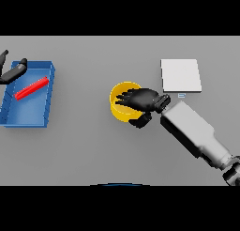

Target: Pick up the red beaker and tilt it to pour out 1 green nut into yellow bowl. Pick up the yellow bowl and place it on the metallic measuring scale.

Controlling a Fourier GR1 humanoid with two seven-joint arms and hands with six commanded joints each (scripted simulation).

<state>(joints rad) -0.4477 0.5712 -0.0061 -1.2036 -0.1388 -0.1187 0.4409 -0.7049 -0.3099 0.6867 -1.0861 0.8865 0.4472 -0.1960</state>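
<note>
Far left, the left hand (10, 71) pokes in at the edge, fingers loose and spread, grasping nothing; it hangs just over the far-left corner of a blue tray (47, 105), maybe brushing the rim, can't tell. In the tray a red beaker (32, 88) lies on its side, a long thin red shape set diagonal, its near end toward the left wall & its far end toward the right wall. No green nut that I can make out. Moving right there's a stretch of grey table (84, 150), then the yellow bowl (118, 109) about mid-table, upright, well apart from the tray. The right hand (140, 101) sits on top of the bowl's right half: fingers reach left across the opening, thumb curls down at the near-right rim, but they're still open, not yet grasping the bowl by that rim, w/ the inside mostly hidden under the hand. The white-grey forearm runs off to the near right. Just right of the hand and a bit farther back is the measuring scale (181, 75), a pale flat square w/ a small tab on its near edge; it's near the bowl but not touching it.
</note>
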